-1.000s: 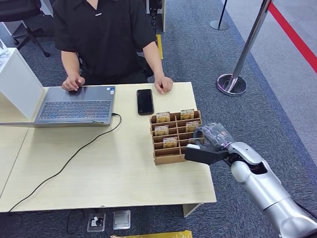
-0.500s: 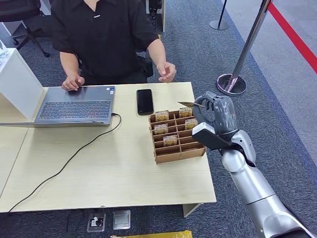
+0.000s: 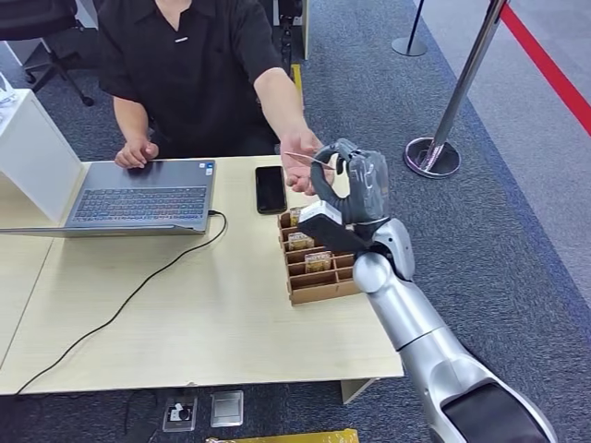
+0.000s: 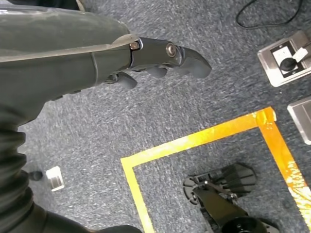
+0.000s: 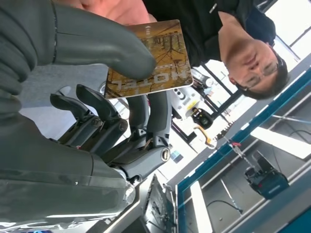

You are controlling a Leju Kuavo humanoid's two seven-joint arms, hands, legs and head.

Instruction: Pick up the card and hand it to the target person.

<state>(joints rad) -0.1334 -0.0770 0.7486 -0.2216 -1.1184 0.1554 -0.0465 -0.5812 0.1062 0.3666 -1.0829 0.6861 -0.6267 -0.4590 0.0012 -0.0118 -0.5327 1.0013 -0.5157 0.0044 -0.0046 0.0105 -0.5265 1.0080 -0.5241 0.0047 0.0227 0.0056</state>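
Note:
My right hand (image 3: pixel 352 185) is raised over the far end of the table and pinches a thin yellow-brown card (image 3: pixel 307 158) between thumb and fingers. In the right wrist view the card (image 5: pixel 157 60) shows a printed picture under the grey thumb (image 5: pixel 106 41). The person's open hand (image 3: pixel 298 157) reaches out just beneath the card's far end, palm up. A person in a black shirt (image 3: pixel 188 65) sits behind the table. My left hand (image 4: pixel 161 58) hangs over the carpet, holding nothing, its fingers loosely extended.
A brown slotted card holder (image 3: pixel 317 263) with several more cards stands below my right arm. A black phone (image 3: pixel 271 188) lies beside it, an open laptop (image 3: pixel 139 196) with its cable at the left. A stanchion base (image 3: pixel 430 155) stands on the carpet at the right.
My right hand has lifted the card out of the holder and carried it up and left toward the person. The person's hand has risen from the table and reached out under the card.

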